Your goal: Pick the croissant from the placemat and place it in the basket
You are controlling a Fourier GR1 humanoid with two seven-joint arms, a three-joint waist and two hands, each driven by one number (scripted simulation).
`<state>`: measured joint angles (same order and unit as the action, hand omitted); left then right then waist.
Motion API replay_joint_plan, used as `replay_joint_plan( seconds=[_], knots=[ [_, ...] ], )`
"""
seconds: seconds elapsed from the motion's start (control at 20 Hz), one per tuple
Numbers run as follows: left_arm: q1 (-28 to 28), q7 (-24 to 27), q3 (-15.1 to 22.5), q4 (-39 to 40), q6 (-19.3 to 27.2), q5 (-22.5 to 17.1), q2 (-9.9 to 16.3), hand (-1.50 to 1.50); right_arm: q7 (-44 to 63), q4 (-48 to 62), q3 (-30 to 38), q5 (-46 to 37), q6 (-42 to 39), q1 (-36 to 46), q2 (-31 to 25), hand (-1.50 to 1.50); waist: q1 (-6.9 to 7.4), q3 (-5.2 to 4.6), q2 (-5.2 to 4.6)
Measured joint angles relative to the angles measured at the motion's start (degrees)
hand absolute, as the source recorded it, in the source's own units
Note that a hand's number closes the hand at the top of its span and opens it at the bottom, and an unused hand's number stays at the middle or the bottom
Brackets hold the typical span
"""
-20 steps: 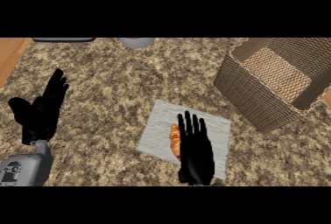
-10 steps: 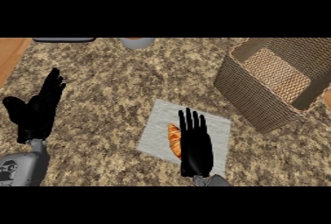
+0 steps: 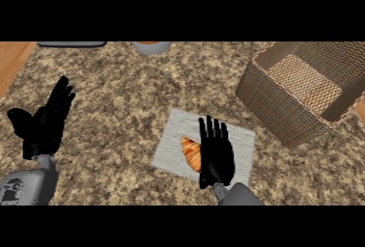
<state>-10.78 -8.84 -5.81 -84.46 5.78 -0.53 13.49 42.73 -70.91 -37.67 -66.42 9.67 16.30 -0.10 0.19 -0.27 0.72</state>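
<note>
On the placemat (image 3: 239, 140), we are hovering our flat, released right hand (image 3: 216, 157) beside the croissant (image 3: 190, 153): light, flaky, best cradled mid-body.

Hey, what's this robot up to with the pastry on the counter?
It is going after a croissant that lies on a grey placemat on the speckled counter. The right hand is stretched flat over the placemat, fingers straight, right beside the croissant, which it has not picked up yet. The wicker basket where the pastry belongs stands off to the right, with nothing showing inside. The left hand rests open at the left edge, fingers up.
</note>
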Motion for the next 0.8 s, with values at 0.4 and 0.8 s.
replay_joint_plan(
  seconds=[0.4,0.8],
  knots=[
    [-1.10,-0.70,-0.06,-0.10,0.02,0.54,-0.12,0.00,-4.74,2.18,-0.74,2.94,-3.37,-0.43,-0.47,1.50,0.07,-0.13,0.45],
    [-1.84,-1.40,-0.31,0.07,-0.58,0.74,-0.10,0.00,-8.27,5.06,-0.38,6.93,0.54,-0.81,-0.69,1.50,0.13,-0.31,0.59]
  ],
)
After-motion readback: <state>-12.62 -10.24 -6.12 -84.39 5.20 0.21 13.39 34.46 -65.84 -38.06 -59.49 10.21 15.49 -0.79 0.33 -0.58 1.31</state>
